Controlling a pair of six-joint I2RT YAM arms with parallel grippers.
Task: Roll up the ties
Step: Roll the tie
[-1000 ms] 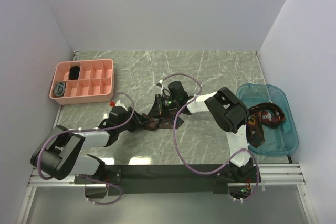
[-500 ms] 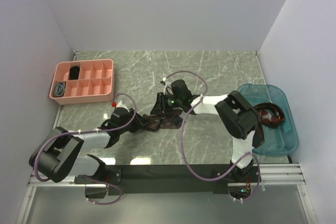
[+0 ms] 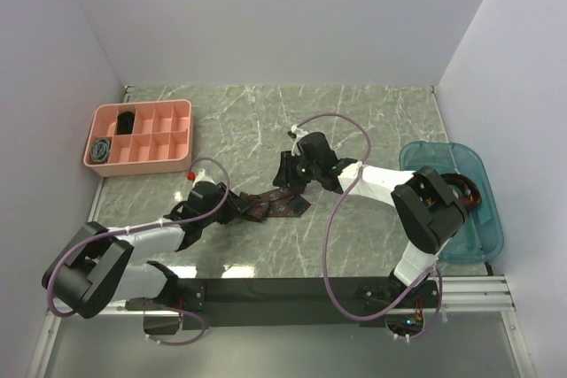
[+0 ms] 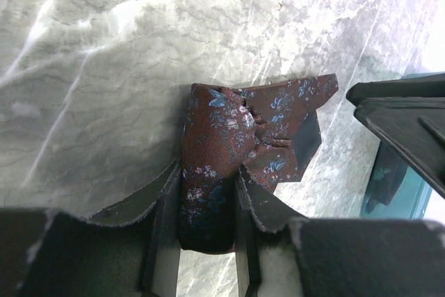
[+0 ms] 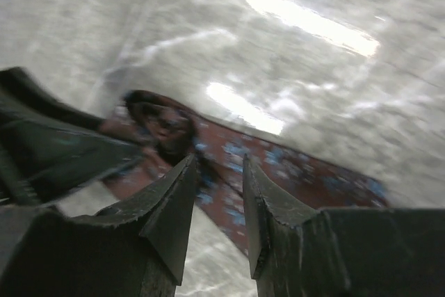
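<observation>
While the left claw (image 4: 207, 180) pinched the rolled end of the maroon tie (image 4: 240, 126), centre of the counter (image 3: 372, 121), seemingly to hold the coil tight, the right claw (image 5: 217, 172) hung open and empty at its one o'clock, above the flat tail.

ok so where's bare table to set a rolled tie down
Bare marble table at the back, between the pink compartment tray and teal plastic bin. Crowded at centre: left gripper and right gripper meet at the maroon patterned tie.
</observation>
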